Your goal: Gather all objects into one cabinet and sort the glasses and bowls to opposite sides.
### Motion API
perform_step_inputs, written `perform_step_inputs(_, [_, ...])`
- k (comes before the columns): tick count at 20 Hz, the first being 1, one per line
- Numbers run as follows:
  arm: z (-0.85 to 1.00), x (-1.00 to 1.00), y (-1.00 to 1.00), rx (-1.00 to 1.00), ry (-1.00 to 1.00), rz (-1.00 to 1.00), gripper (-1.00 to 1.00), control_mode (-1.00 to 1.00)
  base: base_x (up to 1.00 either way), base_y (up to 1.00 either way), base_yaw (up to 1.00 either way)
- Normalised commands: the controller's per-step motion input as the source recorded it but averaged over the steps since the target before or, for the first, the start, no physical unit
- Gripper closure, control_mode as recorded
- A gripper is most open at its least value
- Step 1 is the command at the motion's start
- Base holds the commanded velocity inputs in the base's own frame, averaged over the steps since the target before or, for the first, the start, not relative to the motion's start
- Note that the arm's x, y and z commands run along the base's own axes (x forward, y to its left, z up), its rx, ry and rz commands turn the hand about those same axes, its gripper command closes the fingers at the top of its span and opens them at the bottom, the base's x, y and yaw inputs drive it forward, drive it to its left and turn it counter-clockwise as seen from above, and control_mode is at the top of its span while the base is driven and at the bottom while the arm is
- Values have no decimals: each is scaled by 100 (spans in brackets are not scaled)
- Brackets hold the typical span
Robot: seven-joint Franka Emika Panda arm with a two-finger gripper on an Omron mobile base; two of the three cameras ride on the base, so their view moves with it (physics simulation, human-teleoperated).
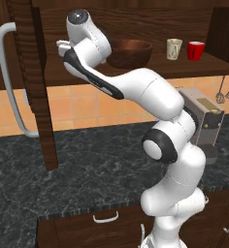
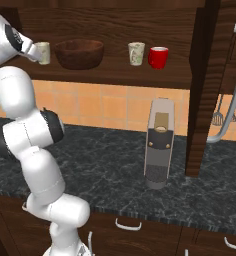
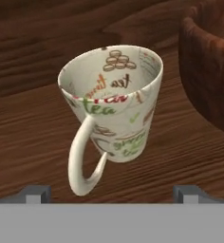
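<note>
I have the claw [image 3: 111, 192] spread wide, holding nothing: in the hand view its two dark fingertips [image 3: 35, 192] stand well apart at the bottom, one to each side of a cream mug [image 3: 115, 107] that sits between them but apart from both. That mug is printed with green and red lettering, its mouth and its handle both face the camera, and it rests on the cabinet shelf [image 3: 33, 118]. Just beside it in this view, the curved wall of the dark brown bowl [image 3: 211, 71] rises at the right edge. In the right base view I see the same mug [image 2: 42, 52] at the left end of the shelf [image 2: 115, 75], close in front of the hand, with the bowl [image 2: 80, 53] next along the shelf. Further toward the right end stand the second cream mug [image 2: 136, 53] and the red cup [image 2: 158, 57], just beside each other and set back from the shelf's front edge. The cabinet door [image 2: 202, 90] hangs open at the right, its grey bar handle [image 2: 230, 95] curving outward. Below the shelf, a grey coffee machine [image 2: 159, 150] stands upright on the black marble counter [image 2: 105, 165], toward its back edge near the tiled wall.
</note>
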Motion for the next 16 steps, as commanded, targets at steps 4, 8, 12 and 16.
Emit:
perform_step_inputs(4, [0,56,1,0,10,-7,-100,-100,0,0,0])
perform_step_inputs(8, [0,46,1,0,7,-6,-100,-100,0,0,0])
perform_step_inputs(12, [0,32,1,0,8,-6,-100,-100,0,0,0])
perform_step_inputs(16, [0,0,0,0,10,-5,-100,-100,0,0,0])
